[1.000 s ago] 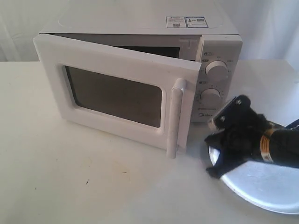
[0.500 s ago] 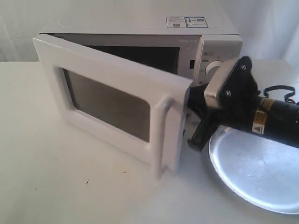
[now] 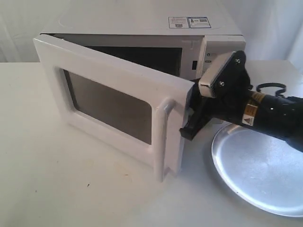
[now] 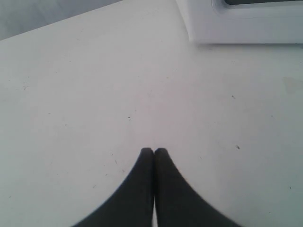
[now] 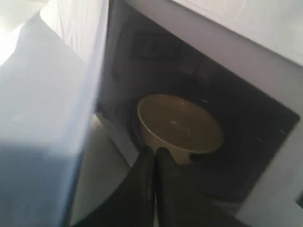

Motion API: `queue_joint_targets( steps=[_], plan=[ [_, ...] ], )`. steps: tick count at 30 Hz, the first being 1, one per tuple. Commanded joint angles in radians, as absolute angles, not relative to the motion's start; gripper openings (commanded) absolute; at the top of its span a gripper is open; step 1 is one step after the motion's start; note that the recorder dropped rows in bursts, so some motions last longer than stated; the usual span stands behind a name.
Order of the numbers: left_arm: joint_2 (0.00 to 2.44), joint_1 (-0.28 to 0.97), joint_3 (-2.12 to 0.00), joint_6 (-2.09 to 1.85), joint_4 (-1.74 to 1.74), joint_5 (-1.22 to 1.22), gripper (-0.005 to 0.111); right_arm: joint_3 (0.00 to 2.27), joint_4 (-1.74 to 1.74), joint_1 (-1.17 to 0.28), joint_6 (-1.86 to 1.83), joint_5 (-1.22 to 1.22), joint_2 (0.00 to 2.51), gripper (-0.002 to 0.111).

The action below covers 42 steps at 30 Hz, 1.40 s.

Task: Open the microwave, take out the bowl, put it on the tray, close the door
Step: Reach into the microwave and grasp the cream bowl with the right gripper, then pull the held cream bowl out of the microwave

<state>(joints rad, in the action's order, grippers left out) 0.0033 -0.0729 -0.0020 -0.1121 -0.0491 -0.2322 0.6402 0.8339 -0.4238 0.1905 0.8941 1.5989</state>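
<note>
Door (image 3: 113,71), white, dark-windowed, bar-handled: ajar, as half a second ago. Right pincer (image 3: 185,134): closed, empty, moved up to door's free edge. Small round cream-beige bowl (image 5: 180,125): inside white boxy microwave (image 3: 142,21). Left pincer (image 4: 154,151): closed over white worktop (image 4: 71,94).

Your white bench (image 3: 71,189) carries a few dark specks (image 4: 237,147); behind it you see a pale draped backdrop (image 3: 19,28).
</note>
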Motion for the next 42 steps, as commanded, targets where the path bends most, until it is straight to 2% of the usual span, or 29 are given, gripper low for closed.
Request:
queue_joint_targets(
  steps=[1,6,10,14,18,21,26,33,40,42],
  plan=[
    [0.000,-0.069,0.000,-0.108,-0.045,-0.233,0.000,0.708,0.888,-0.534,0.202,0.933,1.695,0.000],
    [0.000,-0.069,0.000,-0.108,-0.045,-0.233,0.000,0.729,1.129,-0.596,0.213,1.037,1.701,0.000],
    [0.000,-0.069,0.000,-0.108,-0.045,-0.233,0.000,0.727,1.186,-0.597,0.273,1.166,1.643,0.000],
    [0.000,-0.069,0.000,-0.108,-0.045,-0.233,0.000,0.727,1.061,-0.598,0.273,1.034,1.571,0.000],
    [0.000,-0.069,0.000,-0.108,-0.045,-0.233,0.000,0.749,0.771,-0.598,0.194,0.845,1.582,0.000],
    [0.000,-0.069,0.000,-0.108,-0.045,-0.233,0.000,0.768,0.691,-0.598,0.043,0.847,1.642,0.002],
    [0.000,-0.069,0.000,-0.108,-0.045,-0.233,0.000,0.852,0.663,-0.609,-0.149,0.958,1.806,0.022],
    [0.000,-0.069,0.000,-0.108,-0.045,-0.233,0.000,1.104,0.562,-0.624,-0.193,0.959,2.065,0.065],
    [0.000,-0.069,0.000,-0.108,-0.045,-0.233,0.000,1.408,0.525,-0.635,-0.211,0.553,2.274,0.068],
    [0.000,-0.069,0.000,-0.108,-0.045,-0.233,0.000,1.467,0.528,-0.644,-0.209,0.459,2.302,0.065]
  ],
)
